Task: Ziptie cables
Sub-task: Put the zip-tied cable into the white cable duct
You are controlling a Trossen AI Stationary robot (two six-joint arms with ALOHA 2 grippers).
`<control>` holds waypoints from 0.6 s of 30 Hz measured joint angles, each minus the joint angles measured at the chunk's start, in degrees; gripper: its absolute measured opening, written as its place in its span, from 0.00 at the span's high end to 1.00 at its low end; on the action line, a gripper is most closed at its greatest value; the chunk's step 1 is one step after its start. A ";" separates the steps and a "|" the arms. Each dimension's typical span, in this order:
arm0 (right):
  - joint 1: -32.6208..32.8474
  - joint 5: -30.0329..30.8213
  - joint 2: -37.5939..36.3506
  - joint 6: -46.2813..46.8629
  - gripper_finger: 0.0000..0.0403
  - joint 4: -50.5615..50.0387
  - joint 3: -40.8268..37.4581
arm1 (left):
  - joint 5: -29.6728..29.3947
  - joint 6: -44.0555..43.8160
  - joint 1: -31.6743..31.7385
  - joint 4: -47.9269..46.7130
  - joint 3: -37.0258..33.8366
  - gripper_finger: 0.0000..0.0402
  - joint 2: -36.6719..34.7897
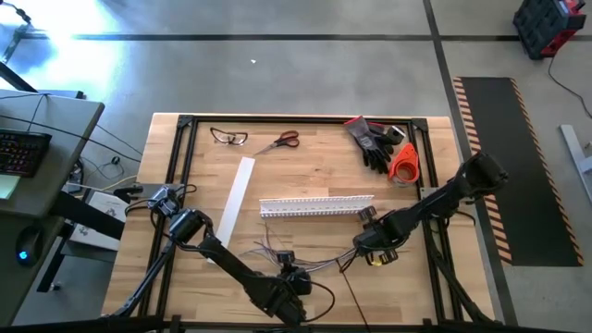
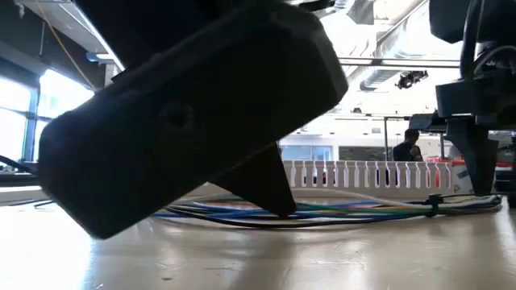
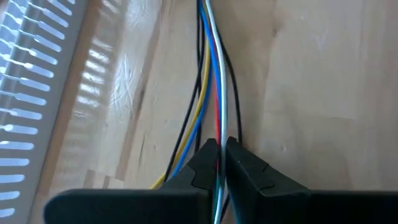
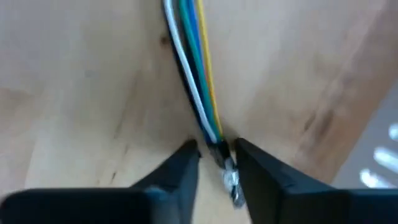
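Observation:
The cables (image 1: 324,264) are thin wires, white, blue, yellow, red, green and dark, lying on the wooden table near its front edge. My left gripper (image 3: 219,154) is shut on them toward their left end; in the low view it is the big dark shape (image 2: 278,201). My right gripper (image 4: 216,152) points down at the bundle's right end (image 1: 372,248) and is open. Its fingers stand either side of the wires where a dark band (image 4: 219,151) wraps them; I cannot tell whether they touch. A dark tie (image 2: 434,203) sits on the bundle near it. My left gripper pinches several of the wires (image 3: 217,134) between its two fingers. It comes slanting down from the table's near left. The wires run straight on ahead of the fingers, roughly along them. They lie on the table top, fairly straight.
A white slotted channel (image 1: 314,205) lies just behind the cables, and a flat white strip (image 1: 236,196) lies to its left. At the far edge are glasses (image 1: 228,137), scissors (image 1: 282,141), black gloves (image 1: 375,143) and an orange roll (image 1: 404,165). A person (image 2: 407,147) stands beyond.

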 joint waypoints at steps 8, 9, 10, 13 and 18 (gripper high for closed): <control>1.73 0.91 -0.38 0.85 0.98 -3.65 1.77 | 1.57 -0.17 -0.43 -0.14 0.04 0.77 -3.76; 2.28 2.00 -0.44 1.54 0.99 -5.81 2.90 | 1.57 0.13 -0.47 -0.04 0.07 0.74 -4.23; 2.82 2.70 -0.50 2.26 0.99 -7.71 4.15 | 1.45 0.42 -0.47 -0.04 0.07 0.70 -4.45; 4.46 4.11 -0.53 4.46 0.99 -12.99 8.51 | -0.41 2.24 -0.27 1.31 0.04 0.61 -4.48; 7.12 4.44 -0.60 8.16 1.00 -19.55 16.54 | -5.77 4.51 1.69 6.01 0.03 0.51 -3.53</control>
